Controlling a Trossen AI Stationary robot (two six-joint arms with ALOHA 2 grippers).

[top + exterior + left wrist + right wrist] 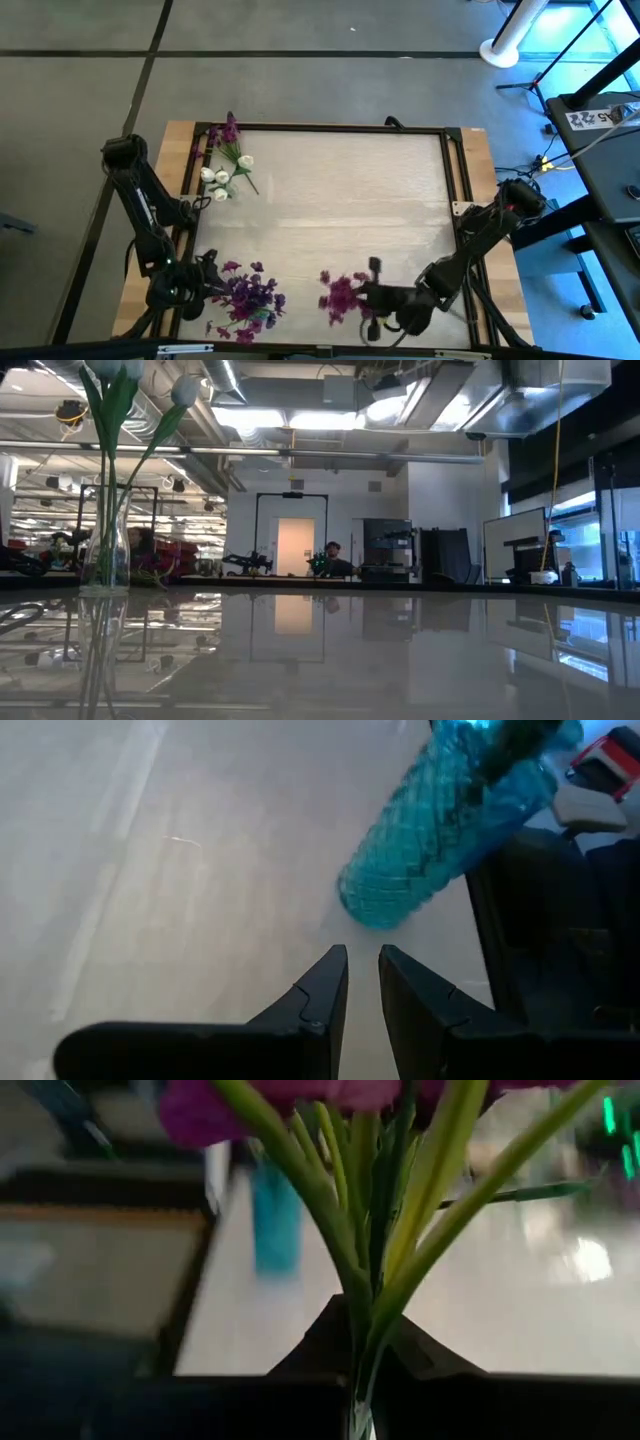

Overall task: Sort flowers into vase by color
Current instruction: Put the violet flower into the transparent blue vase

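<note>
My right gripper (368, 297) is raised well above the near edge of the pale, glossy tabletop (340, 200), and its two dark fingers (330, 1342) are clamped hard together on a bunch of green stems topped with magenta blossoms (343, 294). In the right wrist view those stems (385, 1230) rise straight out from between my fingertips, fanning apart as they go up, with the purple heads blurred across the upper edge. Seen from above, the blossoms lie just to the left of my fingers.

My left gripper (205, 280) waits at the near left corner of the table. Its fingers (318, 995) stand a narrow slit apart with nothing between them (only bare tabletop shows through the gap). A teal, textured vase (440, 830) stands tilted in that wrist view just beyond the fingertips. Right beside this gripper, a bunch of purple-flowered sprigs (247, 298) stands in the teal vase.

At the far left corner lies another small cluster: white-budded sprigs with green leaves (222, 178) and one purple sprig (229, 130) just beyond them. From table height, a clear glass vase (104, 550) holds green stems with pale buds at the left edge.
</note>
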